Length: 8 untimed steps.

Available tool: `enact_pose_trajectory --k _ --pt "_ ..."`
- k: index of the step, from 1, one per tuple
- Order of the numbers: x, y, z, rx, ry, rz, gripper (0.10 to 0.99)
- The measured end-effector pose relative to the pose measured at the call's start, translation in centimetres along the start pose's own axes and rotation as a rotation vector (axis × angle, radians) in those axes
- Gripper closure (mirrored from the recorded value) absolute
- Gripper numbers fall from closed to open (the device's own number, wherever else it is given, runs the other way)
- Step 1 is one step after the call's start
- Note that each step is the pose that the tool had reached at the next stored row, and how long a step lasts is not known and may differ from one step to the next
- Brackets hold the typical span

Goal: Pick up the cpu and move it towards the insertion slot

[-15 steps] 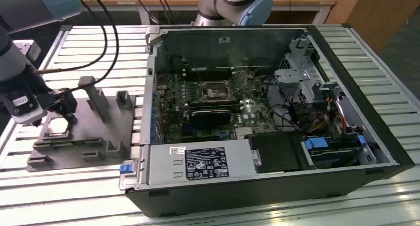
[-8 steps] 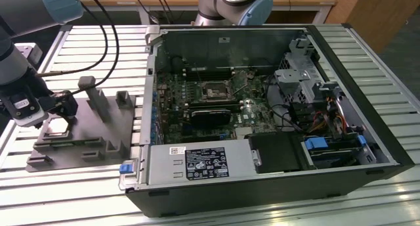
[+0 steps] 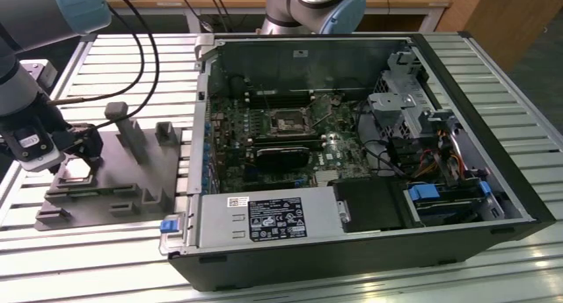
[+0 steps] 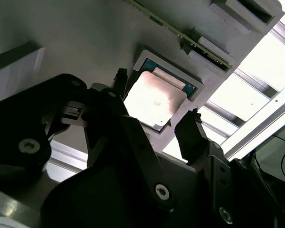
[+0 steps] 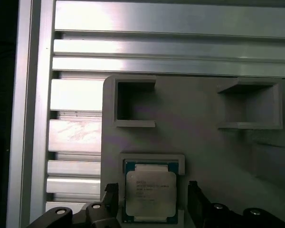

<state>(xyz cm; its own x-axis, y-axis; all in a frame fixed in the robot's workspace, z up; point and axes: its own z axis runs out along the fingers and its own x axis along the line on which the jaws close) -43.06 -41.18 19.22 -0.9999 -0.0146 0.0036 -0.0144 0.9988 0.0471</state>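
Exterior view looks down from high, far off; both wrist views (close) share the cpu (image 5: 149, 192) (image 4: 154, 102).

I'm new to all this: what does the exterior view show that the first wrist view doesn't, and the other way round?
Exterior view: the opened computer case with its green board and the insertion slot, plus the arm. First wrist view: the cpu up close, lying in its shallow seat, with the hand open, a finger on either side and clear of it. Both: the grey plastic plate on the slatted metal table, with the hand over that plate.
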Motion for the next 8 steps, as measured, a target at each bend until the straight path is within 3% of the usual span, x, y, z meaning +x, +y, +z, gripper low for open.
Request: enact_pose_trajectory --k 1,8 --pt "0.01 0.00 0.04 0.000 -0.0002 0.000 0.404" --pt "0.05 -0.02 0.43 0.000 -0.0001 0.000 0.404"
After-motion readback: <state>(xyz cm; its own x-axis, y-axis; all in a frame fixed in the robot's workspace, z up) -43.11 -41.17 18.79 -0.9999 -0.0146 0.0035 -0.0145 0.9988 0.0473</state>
